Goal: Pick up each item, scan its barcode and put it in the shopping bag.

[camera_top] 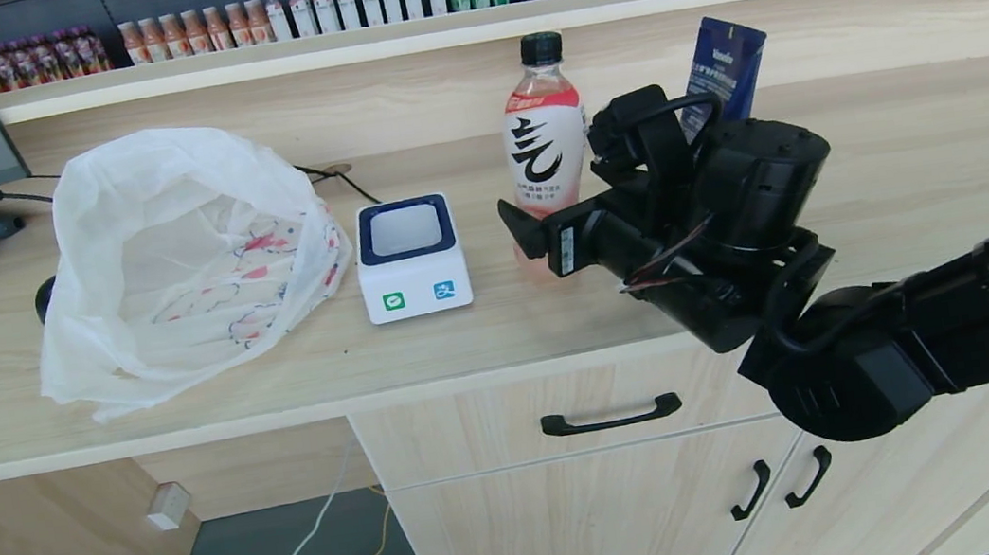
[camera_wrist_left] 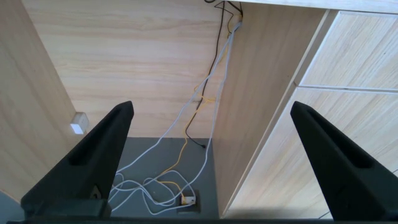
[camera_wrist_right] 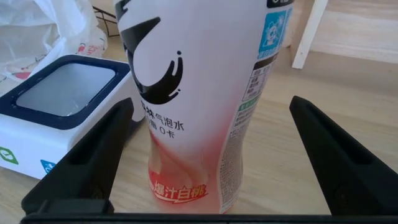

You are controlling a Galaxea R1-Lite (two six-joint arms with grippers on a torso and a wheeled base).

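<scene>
A black-capped pink bottle (camera_top: 544, 132) is stood upright mid-counter. A blue packet (camera_top: 725, 67) is propped at the back edge. A white scanner (camera_top: 410, 255) is set beside an open white shopping bag (camera_top: 176, 252).

1 bottle (camera_top: 544, 132), 1 blue pack (camera_top: 724, 61), 1 scanner (camera_top: 410, 255) — 1 bag (camera_top: 110, 189).

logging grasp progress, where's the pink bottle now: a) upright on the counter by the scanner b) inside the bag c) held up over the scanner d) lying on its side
a, the bottle stands upright on the counter beside the scanner, its base on the wood, with the right hand open at it.
</scene>
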